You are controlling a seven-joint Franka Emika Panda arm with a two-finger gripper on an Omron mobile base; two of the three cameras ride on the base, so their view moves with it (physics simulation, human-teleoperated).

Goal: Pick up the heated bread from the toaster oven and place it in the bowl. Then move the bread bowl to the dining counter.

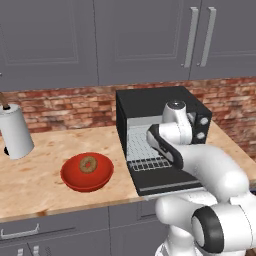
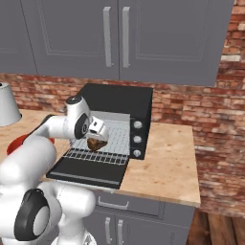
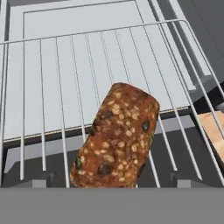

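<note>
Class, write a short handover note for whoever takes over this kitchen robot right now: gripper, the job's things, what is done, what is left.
Gripper: open, holding nothing, at the heated bread.
Bread: lying on the wire rack of the toaster oven, door dropped open.
Red bowl: on the counter left of the oven, a bagel in it.
Done: reach to the bread.
Left: grasp bread, put it in the bowl, carry bowl to the dining counter.

Counter (image 1: 40,170): toaster oven (image 1: 150,105), bowl (image 1: 70,177)

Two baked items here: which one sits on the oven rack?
The dark seeded bread, lying on the toaster oven rack; the tan ring-shaped bagel lies in the red bowl.
</note>
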